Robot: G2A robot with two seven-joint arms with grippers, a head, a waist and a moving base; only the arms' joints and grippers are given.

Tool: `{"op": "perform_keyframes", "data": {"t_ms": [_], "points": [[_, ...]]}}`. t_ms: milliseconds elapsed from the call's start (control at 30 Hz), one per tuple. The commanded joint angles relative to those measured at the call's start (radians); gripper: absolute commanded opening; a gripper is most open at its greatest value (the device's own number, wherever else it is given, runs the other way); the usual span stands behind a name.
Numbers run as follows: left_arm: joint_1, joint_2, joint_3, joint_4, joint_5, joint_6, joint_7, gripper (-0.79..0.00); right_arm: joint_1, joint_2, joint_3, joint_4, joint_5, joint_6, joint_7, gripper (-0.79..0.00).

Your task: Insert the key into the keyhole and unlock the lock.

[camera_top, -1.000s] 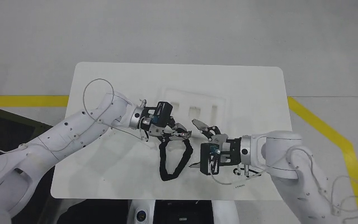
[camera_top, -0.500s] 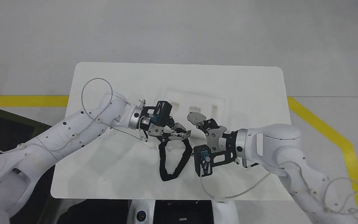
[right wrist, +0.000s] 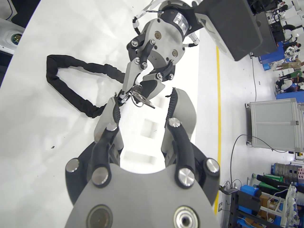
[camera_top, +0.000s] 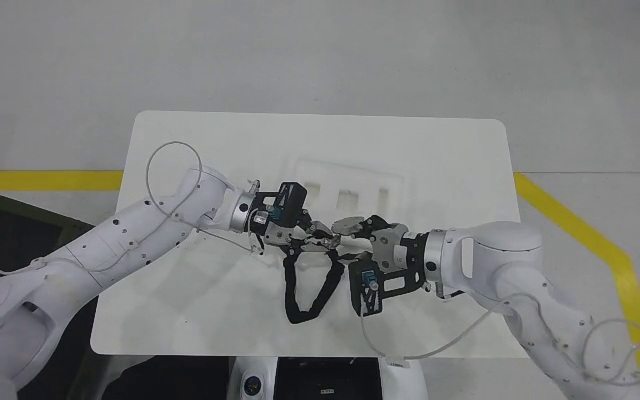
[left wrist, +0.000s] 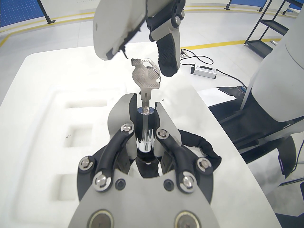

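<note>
Lock was pinched tight in the left claw, held over the tabletop, and its black chain stuck out in a loop above the white surface! Then the key: blade seated in the keyhole, head sticking out toward the other arm. And the right claw stood half open, gripping nothing, one finger on each side of the key head, the dark pad just beside its ring. Behind them lay a white foam tray with rectangular pockets.
</note>
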Motion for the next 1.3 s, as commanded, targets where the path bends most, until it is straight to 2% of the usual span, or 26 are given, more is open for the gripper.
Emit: {"op": "perform_keyframes", "data": {"t_ms": [0,167,267,367,433,467,767,1267], "points": [[0.002,-0.001,0.0,0.0,0.001,0.0,0.0,-0.785,-0.001,0.0,-0.002,-0.001,-0.002,0.001,-0.005,-0.434],[0.006,-0.004,0.0,0.002,0.002,0.0,0.002,-0.785,0.003,-0.001,-0.016,0.003,-0.015,-0.006,-0.015,-0.48],[0.008,-0.006,0.0,0.003,0.002,0.0,0.004,-0.785,0.004,-0.002,-0.022,0.009,-0.021,-0.006,-0.021,-0.594],[0.006,-0.008,0.0,0.003,0.003,0.0,0.005,-0.785,0.006,-0.003,-0.028,0.017,-0.023,-0.007,-0.026,-0.659],[0.004,-0.009,0.0,0.003,0.003,0.0,0.005,-0.785,0.008,-0.003,-0.031,0.019,-0.024,-0.007,-0.029,-0.77],[0.003,-0.009,0.0,0.002,0.003,0.0,0.005,-0.785,0.008,-0.003,-0.032,0.02,-0.024,-0.006,-0.03,-0.785],[0.001,-0.01,0.0,0.001,0.005,0.0,0.008,-0.785,-0.023,-0.007,-0.036,0.036,0.064,0.039,0.006,-0.785],[0.007,-0.005,0.0,0.009,0.012,0.0,0.025,-0.785,-0.077,-0.022,-0.035,0.062,0.373,0.247,0.124,-0.785]]}}
